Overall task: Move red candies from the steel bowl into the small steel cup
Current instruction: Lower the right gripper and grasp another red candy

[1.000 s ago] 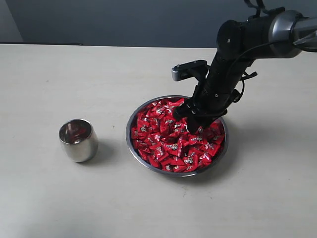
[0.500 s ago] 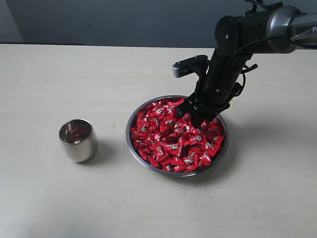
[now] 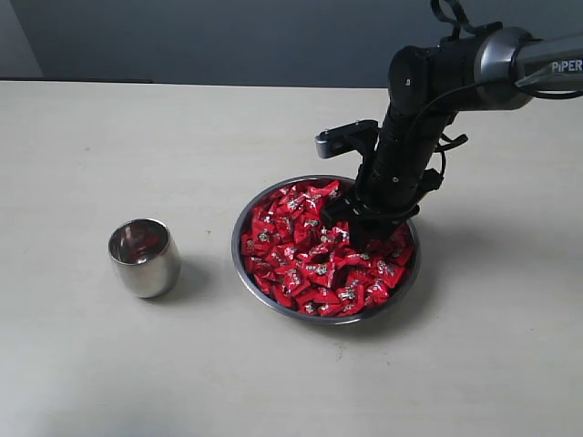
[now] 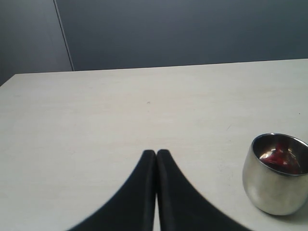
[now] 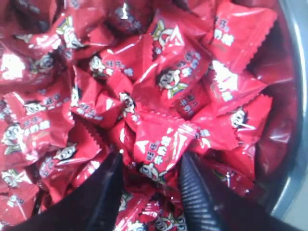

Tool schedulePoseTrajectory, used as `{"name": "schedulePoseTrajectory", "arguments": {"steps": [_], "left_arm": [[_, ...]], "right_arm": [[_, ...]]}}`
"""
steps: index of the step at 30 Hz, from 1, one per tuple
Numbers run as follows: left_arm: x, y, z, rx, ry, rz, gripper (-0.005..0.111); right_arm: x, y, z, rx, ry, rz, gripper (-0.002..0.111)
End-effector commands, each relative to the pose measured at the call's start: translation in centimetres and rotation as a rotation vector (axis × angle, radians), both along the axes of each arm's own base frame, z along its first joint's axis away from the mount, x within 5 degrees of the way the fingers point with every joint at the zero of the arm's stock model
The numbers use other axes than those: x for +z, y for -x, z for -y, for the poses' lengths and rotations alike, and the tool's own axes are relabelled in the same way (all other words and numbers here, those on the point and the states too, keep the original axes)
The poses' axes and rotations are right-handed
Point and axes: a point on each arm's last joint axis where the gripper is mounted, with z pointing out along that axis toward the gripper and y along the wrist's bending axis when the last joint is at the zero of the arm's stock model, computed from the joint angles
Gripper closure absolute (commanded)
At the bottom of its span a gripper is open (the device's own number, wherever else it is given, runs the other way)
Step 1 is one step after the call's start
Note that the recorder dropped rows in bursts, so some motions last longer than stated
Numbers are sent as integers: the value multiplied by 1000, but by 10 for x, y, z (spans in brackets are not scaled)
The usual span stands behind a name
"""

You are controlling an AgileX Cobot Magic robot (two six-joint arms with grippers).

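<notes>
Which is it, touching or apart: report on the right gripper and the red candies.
Touching. The right wrist view shows the right gripper, jaws open, sunk among the red candies, with wrappers pressed against both sides.

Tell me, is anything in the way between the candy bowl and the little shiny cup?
No. Only bare table lies between the steel bowl and the small steel cup, and the cup's mouth is uncovered. The right gripper stands open among the red candies.

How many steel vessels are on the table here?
2. The steel bowl, heaped with red candies, sits near the middle; the small steel cup stands apart to its left in the exterior view.
</notes>
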Motion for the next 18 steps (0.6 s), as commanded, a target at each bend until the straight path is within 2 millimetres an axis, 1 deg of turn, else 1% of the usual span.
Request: {"name": "schedulePoseTrajectory", "arguments": {"steps": [1, 8, 18], "left_arm": [[-1, 0, 0, 1, 4, 3, 106], [-1, 0, 0, 1, 4, 3, 106], [-1, 0, 0, 1, 4, 3, 106]], "right_arm": [[1, -1, 1, 0, -1, 1, 69], [-8, -2, 1, 2, 13, -17, 69], [-8, -2, 1, 2, 10, -8, 69]]}}
